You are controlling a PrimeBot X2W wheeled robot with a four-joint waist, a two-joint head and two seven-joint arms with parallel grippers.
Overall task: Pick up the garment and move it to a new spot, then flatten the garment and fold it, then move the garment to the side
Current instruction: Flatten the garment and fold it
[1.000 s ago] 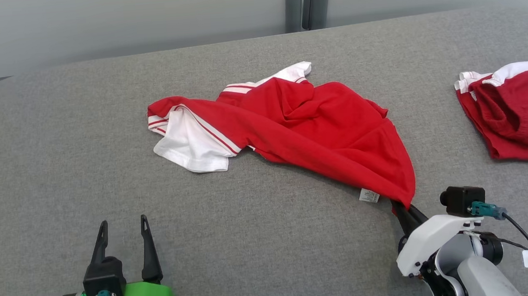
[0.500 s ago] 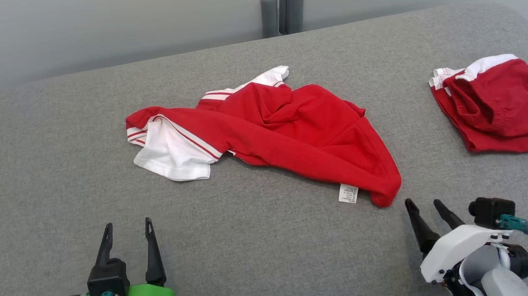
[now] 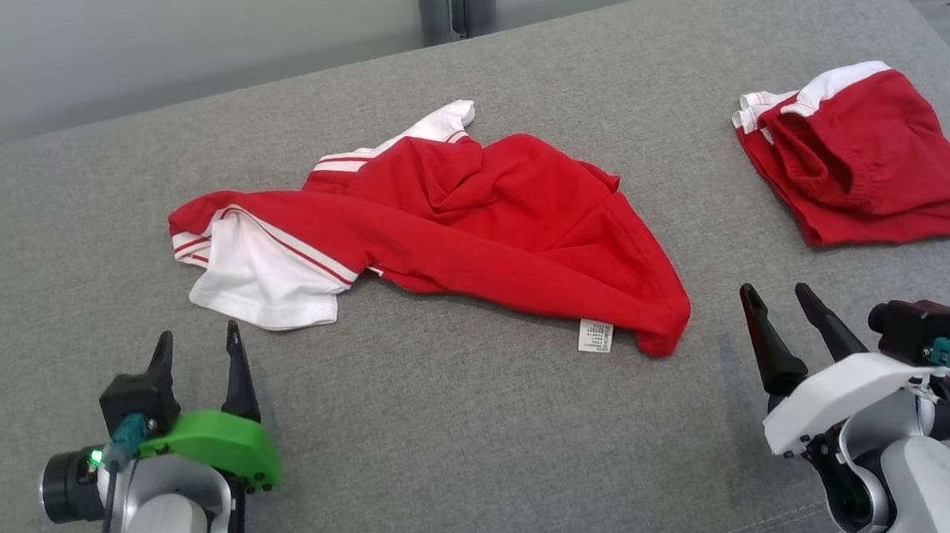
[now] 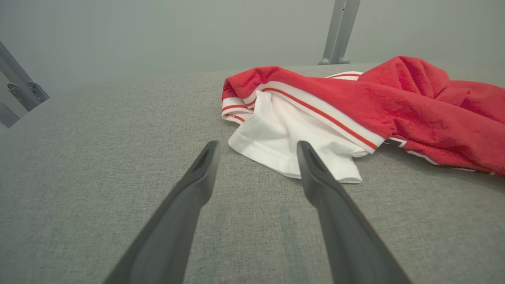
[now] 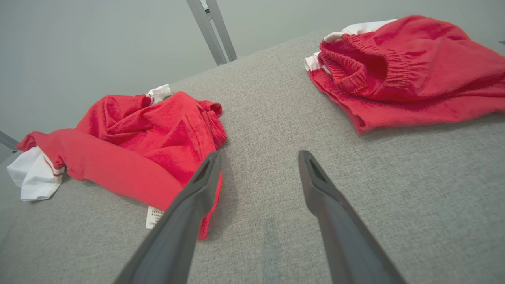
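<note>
Here, garment (image 3: 471,216) near right gripper (image 3: 773,287), apart.

Garment (image 3: 471,216) lies mid-bench (image 3: 454,452), sleeve end (image 3: 263,285) toward my left, hem corner (image 3: 664,333) toward my right, with the label (image 3: 596,335) just left of that corner. My left gripper (image 3: 198,329) sits before the sleeve end, near but apart. My right gripper (image 3: 773,287) sits right of the hem corner, apart. Second garment (image 3: 860,160) lies behind my right gripper, well right of the first. Post (image 3: 456,0) stands behind the bench.
</note>
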